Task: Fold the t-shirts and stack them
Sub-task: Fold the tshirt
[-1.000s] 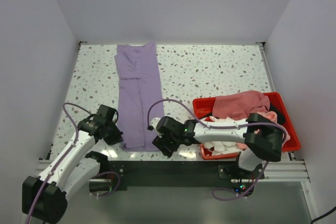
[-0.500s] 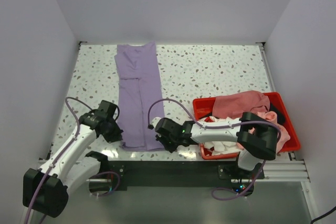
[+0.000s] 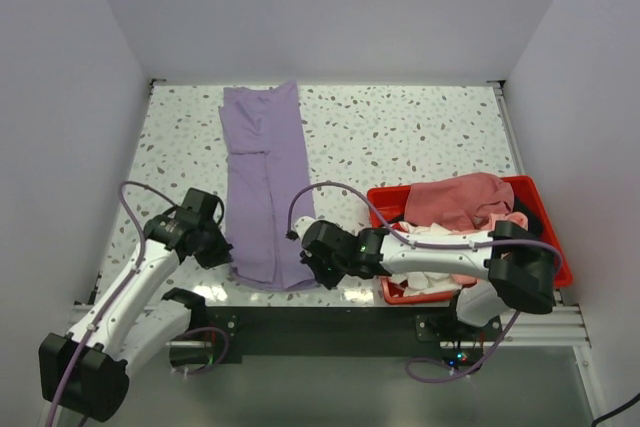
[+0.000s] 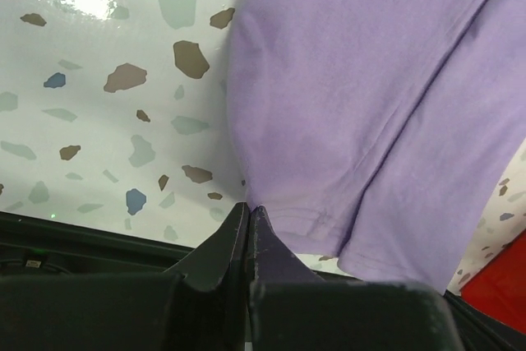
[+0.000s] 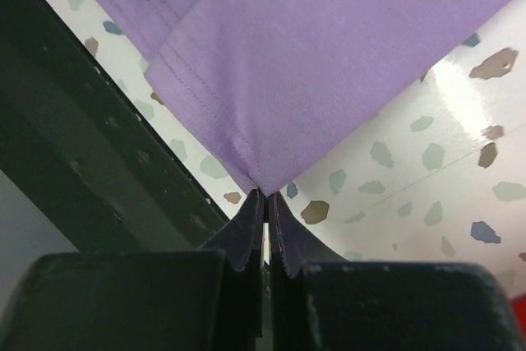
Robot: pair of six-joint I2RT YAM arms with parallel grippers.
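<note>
Nearest: left fingers (image 4: 240, 232) pressed fully together, pinching the near left hem corner of the lavender purple soft-knit t-shirt (image 4: 370, 104). The right fingers (image 5: 253, 223) are likewise clamped tight on its near right corner. Both corners are probably held so the near hem can be lifted and carried far for a fold. The shirt is a long narrow strip with a stitched hem, lying near to far on the glossy speckled terrazzo worktop (image 3: 420, 137). To its right, a rigid red plastic bin (image 3: 378, 195) holds a crumpled salmon pink t-shirt (image 3: 455, 202) and white fabric (image 3: 420, 279), both unfolded.
</note>
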